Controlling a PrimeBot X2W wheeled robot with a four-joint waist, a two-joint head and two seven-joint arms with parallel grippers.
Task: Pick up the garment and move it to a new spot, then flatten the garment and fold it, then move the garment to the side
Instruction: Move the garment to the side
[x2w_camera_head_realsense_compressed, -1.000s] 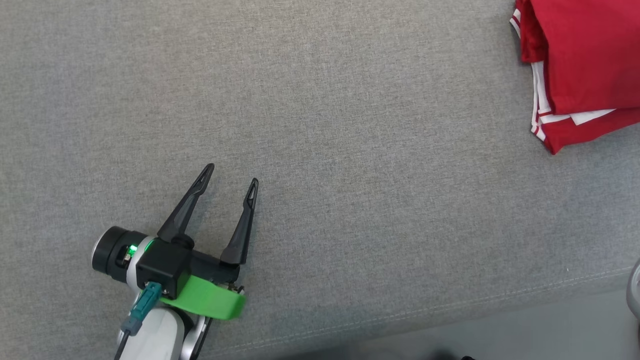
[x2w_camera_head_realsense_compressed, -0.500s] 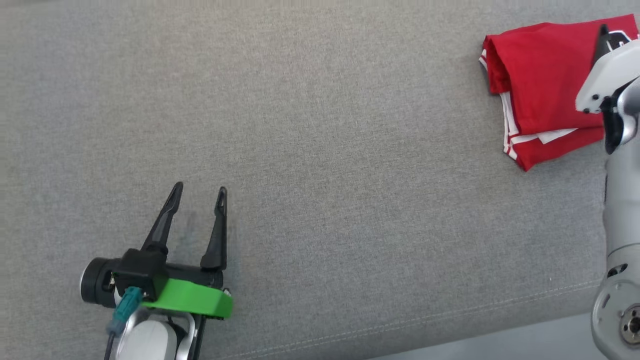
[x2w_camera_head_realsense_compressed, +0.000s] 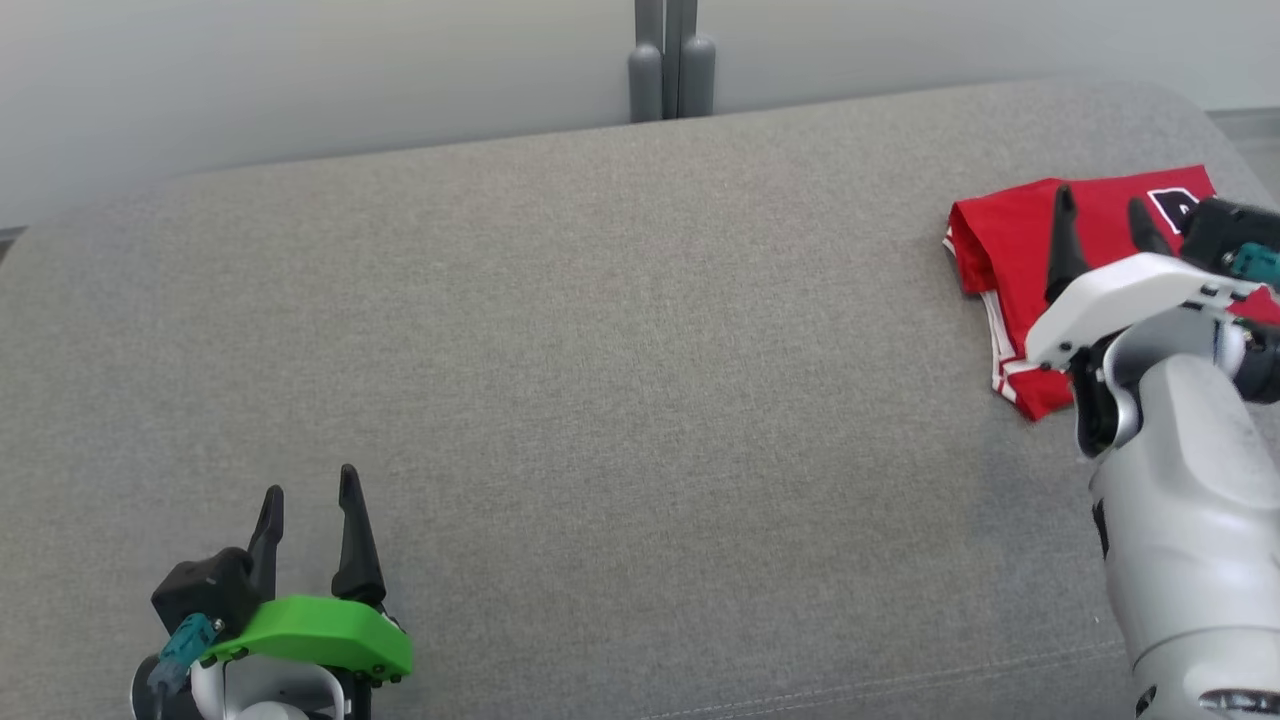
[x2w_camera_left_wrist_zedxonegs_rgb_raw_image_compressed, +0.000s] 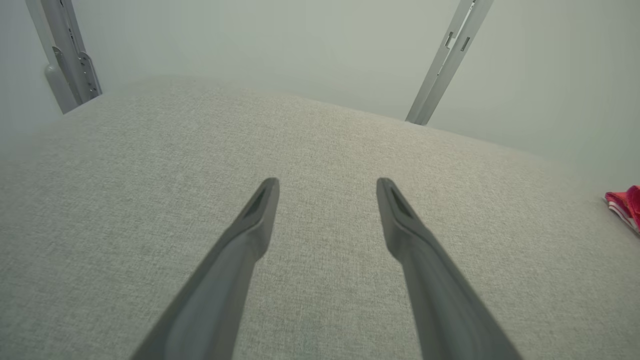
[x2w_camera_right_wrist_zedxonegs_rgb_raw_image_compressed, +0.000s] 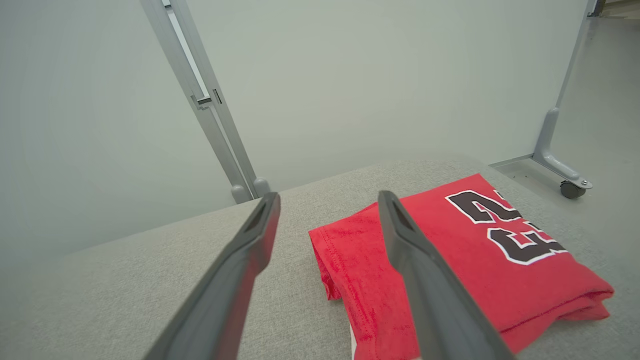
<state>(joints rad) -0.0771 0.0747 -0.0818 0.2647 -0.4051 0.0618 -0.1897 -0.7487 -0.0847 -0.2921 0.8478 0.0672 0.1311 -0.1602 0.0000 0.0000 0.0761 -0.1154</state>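
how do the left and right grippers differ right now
The left gripper hangs over bare grey cushion at the near left; the right gripper hovers at the folded red garment, far right. The left wrist carries a green bracket, the right a white bracket. Both are open and hold nothing.

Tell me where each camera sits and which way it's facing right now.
Head view: on the head, looking forward and down over the grey cushion; left gripper lower left, right gripper and pale forearm at right.
Left wrist view: on the left wrist, looking along its open fingers across the cushion toward the wall.
Right wrist view: on the right wrist, looking along its open fingers at the folded red garment.
Shared: all three catch the garment, the left wrist view just its edge.
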